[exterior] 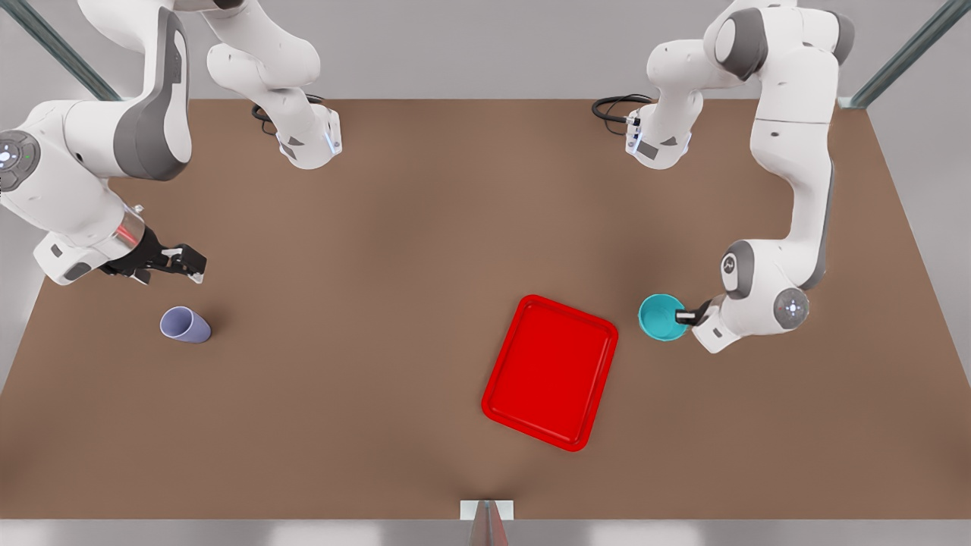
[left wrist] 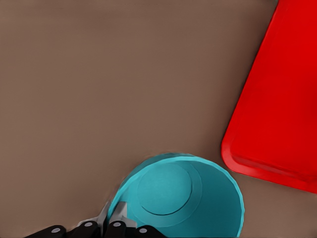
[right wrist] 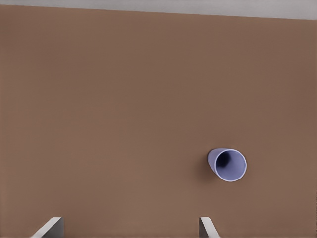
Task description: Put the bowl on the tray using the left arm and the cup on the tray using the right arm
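Two arms at work, each near its own object. Left gripper [exterior: 686,315] sits at the bowl [exterior: 661,317], on the front view's right; in the left wrist view its jaws are closed down on the bowl's rim, one finger inside the wall and one outside. Bowl sits just beside the tray [exterior: 551,371], apart from it, near the tray's corner. Whether the bowl is off the counter [exterior: 394,250] I cannot tell.

Right gripper [exterior: 182,262] hovers above and beside the cup [exterior: 184,325], on the front view's left; jaws spread wide and holding nothing. Cup stands well apart from the tray, across most of the counter.

Risks, as I judge them:
- Rim pinch is a thin, one-sided hold; the bowl could tilt or slip out on a fast swing
- Carried too low, the bowl could catch the tray's raised rim and shove the tray
- Cup is tapered and smooth; a grip placed off-centre could squeeze it sideways or tip it
- Cup's long carry gives more chance of a drop
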You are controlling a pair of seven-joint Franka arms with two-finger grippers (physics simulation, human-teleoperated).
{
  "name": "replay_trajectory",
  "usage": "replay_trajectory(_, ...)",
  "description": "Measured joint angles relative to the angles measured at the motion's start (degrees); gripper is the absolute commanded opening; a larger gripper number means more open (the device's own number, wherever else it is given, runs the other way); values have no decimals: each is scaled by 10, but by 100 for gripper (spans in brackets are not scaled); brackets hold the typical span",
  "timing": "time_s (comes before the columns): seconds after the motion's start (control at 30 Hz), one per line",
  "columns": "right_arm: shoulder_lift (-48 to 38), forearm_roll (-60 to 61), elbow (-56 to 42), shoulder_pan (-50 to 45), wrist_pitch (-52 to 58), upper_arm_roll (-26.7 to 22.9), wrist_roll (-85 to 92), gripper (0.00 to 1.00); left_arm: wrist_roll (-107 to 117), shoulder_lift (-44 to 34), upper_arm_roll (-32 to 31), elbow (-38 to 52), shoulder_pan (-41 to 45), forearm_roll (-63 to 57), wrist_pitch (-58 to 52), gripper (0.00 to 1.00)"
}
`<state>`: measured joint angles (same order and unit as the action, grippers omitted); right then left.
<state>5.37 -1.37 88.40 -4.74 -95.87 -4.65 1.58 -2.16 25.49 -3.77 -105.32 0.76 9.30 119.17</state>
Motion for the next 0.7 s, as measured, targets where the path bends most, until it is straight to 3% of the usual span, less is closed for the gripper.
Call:
replay_trajectory(0.2, 1, 0, 1, 3, 0, 0, 0, 100, 200, 93, -4, 162, 92, 16, -43, 21)
replay_trajectory(0.47, 2, 0, 1, 3, -1, 0, 0, 100, 253, 163, -17, 203, 128, 27, -32, 21)
replay_trajectory(0.5, 2, 0, 1, 4, -1, 0, 0, 100, 247, 165, -17, 203, 128, 28, -32, 35)
replay_trajectory(0.53, 2, 0, 1, 4, -1, 0, 0, 100, 243, 168, -16, 203, 128, 31, -32, 64)
replay_trajectory(0.57, 2, 0, 1, 4, -1, 0, 0, 100, 242, 169, -16, 202, 128, 38, -32, 83)
replay_trajectory(0.63, 9, 0, -7, 2, 1, -4, -1, 100, 242, 169, -16, 203, 128, 47, -32, 100)
replay_trajectory(0.7, 19, -1, -18, 4, 5, -5, -1, 100, 242, 169, -16, 203, 128, 53, -31, 100)
